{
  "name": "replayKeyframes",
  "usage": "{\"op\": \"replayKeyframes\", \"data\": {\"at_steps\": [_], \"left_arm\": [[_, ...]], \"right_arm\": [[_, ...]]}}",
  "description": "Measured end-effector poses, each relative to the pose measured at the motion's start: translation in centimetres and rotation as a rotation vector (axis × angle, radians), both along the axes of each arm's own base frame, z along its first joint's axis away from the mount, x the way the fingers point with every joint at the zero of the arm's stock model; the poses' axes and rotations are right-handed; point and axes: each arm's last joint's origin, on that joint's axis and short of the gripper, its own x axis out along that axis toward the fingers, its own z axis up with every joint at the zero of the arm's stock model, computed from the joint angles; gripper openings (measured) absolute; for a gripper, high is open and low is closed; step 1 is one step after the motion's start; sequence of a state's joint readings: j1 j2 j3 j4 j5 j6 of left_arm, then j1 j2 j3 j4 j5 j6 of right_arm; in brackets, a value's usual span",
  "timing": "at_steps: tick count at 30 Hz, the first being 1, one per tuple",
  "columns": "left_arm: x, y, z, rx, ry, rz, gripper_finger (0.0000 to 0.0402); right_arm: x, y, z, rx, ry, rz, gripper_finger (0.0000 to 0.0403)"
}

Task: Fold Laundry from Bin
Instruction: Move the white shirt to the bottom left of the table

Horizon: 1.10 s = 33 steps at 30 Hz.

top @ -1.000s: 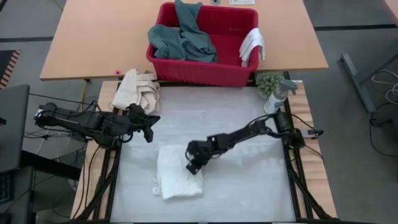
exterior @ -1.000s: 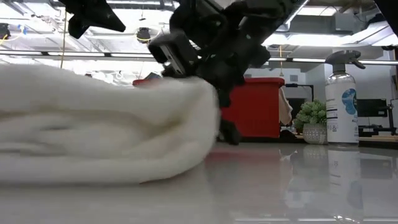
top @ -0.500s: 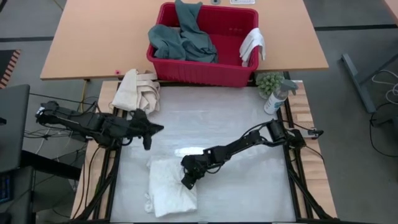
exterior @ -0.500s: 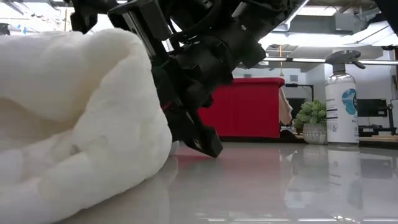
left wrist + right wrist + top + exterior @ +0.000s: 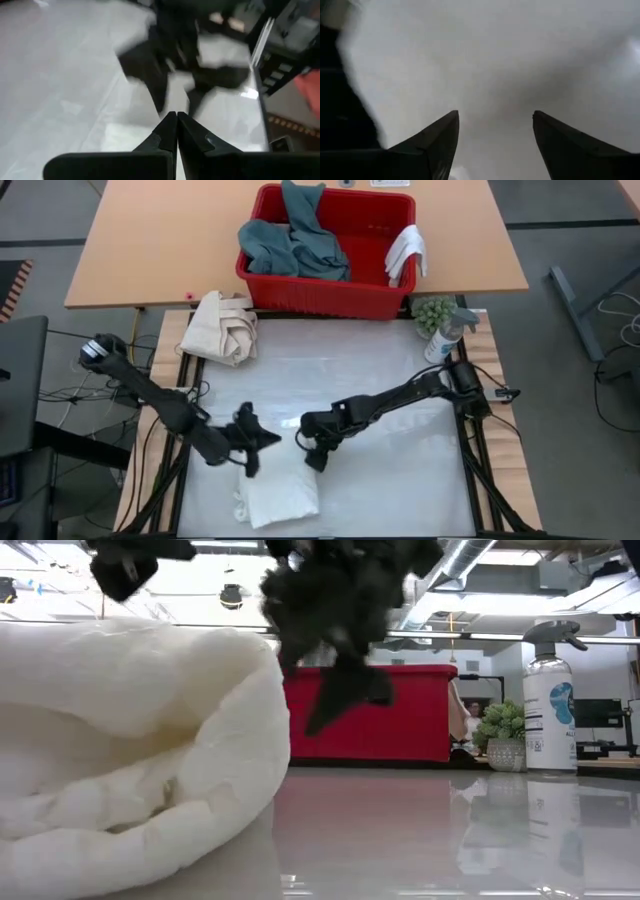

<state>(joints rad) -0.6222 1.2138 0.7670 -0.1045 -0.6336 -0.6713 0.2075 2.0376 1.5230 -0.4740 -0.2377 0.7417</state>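
Since a second ago the right claw [image 5: 316, 457] has let go, fingers apart, just right of the towel [image 5: 278, 495] on the near tabletop [image 5: 400, 480]. Left claw [image 5: 250, 452], pinched together, hangs nearer, at its far-left edge.

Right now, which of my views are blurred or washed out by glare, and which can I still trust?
High view: sharp, evenly lit, white towel and red bin clear. Low view: right gripper motion-smeared, ceiling lights glare, the tabletop mirrors them. Left wrist view: shut left gripper crisp, the arm beyond it smeared. Right wrist view: only hazy grey between the open fingers.
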Motion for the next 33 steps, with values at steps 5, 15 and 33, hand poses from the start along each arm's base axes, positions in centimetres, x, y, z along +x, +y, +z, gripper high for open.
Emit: {"op": "replayKeyframes", "data": {"at_steps": [5,15,33], "left_arm": [[2.0,-2.6,-3.5,-0.006,0.054,-0.075,0.0],[1.0,-5.9,-5.2,-0.047,0.058,-0.151,0.0],[-1.7,-9.5,-12.3,-0.334,0.353,0.03,0.0]], "right_arm": [[-3.1,-1.7,3.1,-0.189,0.104,0.006,0.028],[-10.8,-8.1,14.2,-0.401,-0.016,-0.139,0.0281],[-17.5,-9.1,20.9,-0.361,-0.247,-0.325,0.0281]]}}
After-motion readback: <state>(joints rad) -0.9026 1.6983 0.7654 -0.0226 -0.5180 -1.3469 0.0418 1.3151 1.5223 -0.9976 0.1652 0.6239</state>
